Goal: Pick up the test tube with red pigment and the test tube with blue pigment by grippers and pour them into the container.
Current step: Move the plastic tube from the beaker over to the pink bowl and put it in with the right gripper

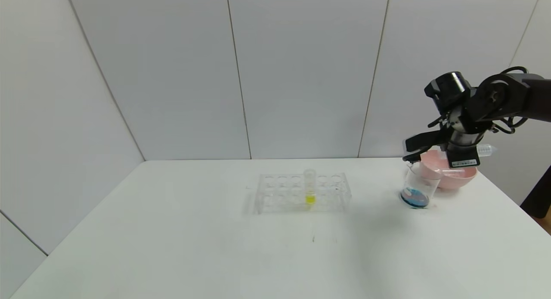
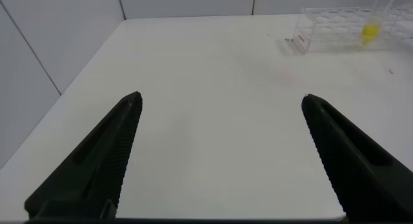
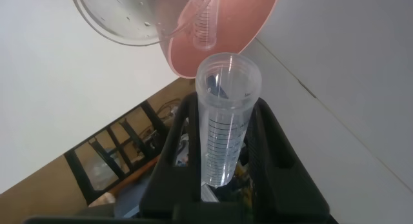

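Near the table's (image 1: 172, 230) far right corner, the right gripper (image 3: 219, 146) clamps an emptied tube (image 3: 222, 121) tipped sideways above the beaker (image 1: 416, 188), which holds dark blue liquid beside a pink bowl (image 1: 452, 176). The left gripper (image 2: 219, 156) hangs wide open, holding nothing, over the table's left side.

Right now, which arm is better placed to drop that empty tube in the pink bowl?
Right. The right gripper holds the empty tube beside the pink bowl; the left gripper hangs open, far away.
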### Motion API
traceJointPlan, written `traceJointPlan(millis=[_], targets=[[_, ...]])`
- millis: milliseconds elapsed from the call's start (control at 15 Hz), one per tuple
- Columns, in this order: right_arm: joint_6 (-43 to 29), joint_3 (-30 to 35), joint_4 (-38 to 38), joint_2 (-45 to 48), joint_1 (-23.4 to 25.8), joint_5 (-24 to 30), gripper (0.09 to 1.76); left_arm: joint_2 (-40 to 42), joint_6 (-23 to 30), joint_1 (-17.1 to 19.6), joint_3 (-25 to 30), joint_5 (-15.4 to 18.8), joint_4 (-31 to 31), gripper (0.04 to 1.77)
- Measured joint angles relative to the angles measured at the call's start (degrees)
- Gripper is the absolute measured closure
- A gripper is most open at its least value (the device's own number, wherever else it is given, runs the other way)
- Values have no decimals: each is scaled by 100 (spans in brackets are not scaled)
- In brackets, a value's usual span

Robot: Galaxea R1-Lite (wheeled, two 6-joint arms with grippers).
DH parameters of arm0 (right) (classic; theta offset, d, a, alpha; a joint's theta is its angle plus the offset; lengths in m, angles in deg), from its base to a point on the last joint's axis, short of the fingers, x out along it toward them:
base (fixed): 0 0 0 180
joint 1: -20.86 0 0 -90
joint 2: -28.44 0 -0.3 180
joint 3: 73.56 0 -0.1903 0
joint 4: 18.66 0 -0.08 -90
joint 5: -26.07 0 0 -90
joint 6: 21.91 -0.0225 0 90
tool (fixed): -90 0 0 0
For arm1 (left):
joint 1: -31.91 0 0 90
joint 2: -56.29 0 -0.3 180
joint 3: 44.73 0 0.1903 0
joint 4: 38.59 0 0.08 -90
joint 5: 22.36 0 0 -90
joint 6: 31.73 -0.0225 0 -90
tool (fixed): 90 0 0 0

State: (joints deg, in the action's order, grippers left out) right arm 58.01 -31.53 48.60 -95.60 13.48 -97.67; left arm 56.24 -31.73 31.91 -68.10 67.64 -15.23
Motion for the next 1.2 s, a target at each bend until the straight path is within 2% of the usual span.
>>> traceJointPlan(millis=[267, 600, 933, 1200], targets=[[202, 0, -222, 52, 66, -2, 136, 0, 0, 0, 0, 0, 0, 5], [88, 5, -219, 127, 115, 112, 136, 0, 0, 0, 0, 0, 0, 5], [-580, 49, -176, 144, 228, 824, 136, 0, 0, 0, 0, 0, 2, 5], [-1530, 184, -151, 160, 294, 1009, 136, 0, 0, 0, 0, 0, 0, 5]])
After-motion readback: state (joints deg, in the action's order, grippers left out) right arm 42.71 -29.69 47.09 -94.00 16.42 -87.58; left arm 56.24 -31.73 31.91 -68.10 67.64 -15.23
